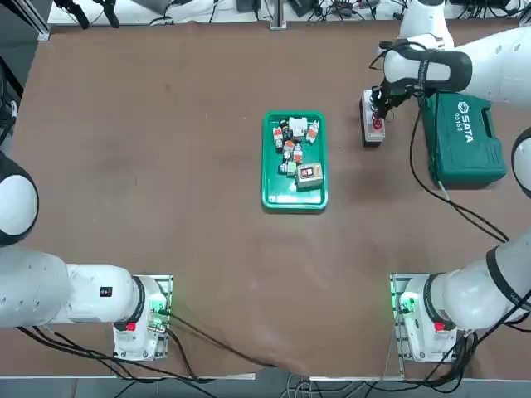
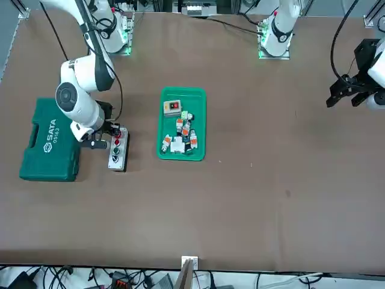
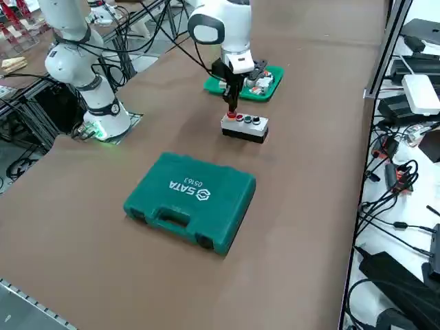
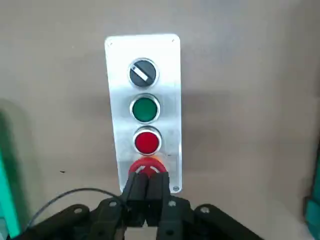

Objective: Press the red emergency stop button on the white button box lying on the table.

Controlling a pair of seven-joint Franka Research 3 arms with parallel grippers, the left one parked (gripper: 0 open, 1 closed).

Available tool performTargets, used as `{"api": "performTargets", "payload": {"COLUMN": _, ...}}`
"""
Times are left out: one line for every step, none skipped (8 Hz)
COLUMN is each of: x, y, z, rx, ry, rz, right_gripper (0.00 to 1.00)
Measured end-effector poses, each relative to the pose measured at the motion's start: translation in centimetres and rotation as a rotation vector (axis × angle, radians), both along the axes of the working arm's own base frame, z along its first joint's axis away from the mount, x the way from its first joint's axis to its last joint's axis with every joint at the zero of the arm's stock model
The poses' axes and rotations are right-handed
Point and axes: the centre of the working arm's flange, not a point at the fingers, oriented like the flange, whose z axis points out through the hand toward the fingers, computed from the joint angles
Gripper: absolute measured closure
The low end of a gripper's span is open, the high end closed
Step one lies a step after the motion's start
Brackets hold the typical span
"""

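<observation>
The white button box (image 4: 144,50) lies on the brown table (image 1: 166,207), with a black selector, a green button (image 4: 145,109) and a small red button (image 4: 147,142) in a row. At its end is the red emergency stop button (image 4: 146,167), half covered by my right gripper (image 4: 147,179). The gripper is shut with nothing held, and its tips point straight down onto that button. From overhead the right gripper (image 1: 379,110) stands over the box (image 1: 371,137) at the table's far right. Side view: gripper (image 3: 231,114) at the box's (image 3: 249,130) left end.
A large green SATA case (image 1: 463,137) lies close to the box, on the side nearer the table's right edge. A green tray (image 1: 294,197) of small parts sits at the table's middle. A black cable hangs from the wrist beside the box.
</observation>
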Motion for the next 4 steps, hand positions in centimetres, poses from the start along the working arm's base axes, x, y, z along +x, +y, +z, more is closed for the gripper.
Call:
{"api": "performTargets", "payload": {"x": -0.26, "y": -0.06, "z": -0.38, "rx": -0.001, "ry": 0.003, "rz": 0.0, "right_gripper": 0.98}}
{"api": "performTargets", "payload": {"x": -0.43, "y": -0.11, "z": -0.63, "rx": -0.001, "ry": 0.004, "rz": -0.001, "right_gripper": 0.98}}
{"api": "performTargets", "payload": {"x": -0.48, "y": -0.12, "z": -0.75, "rx": -0.001, "ry": 0.001, "rz": -0.001, "right_gripper": 0.98}}
{"api": "performTargets", "payload": {"x": -0.47, "y": -0.12, "z": -0.78, "rx": 0.0, "ry": -0.004, "rz": -0.001, "right_gripper": 0.98}}
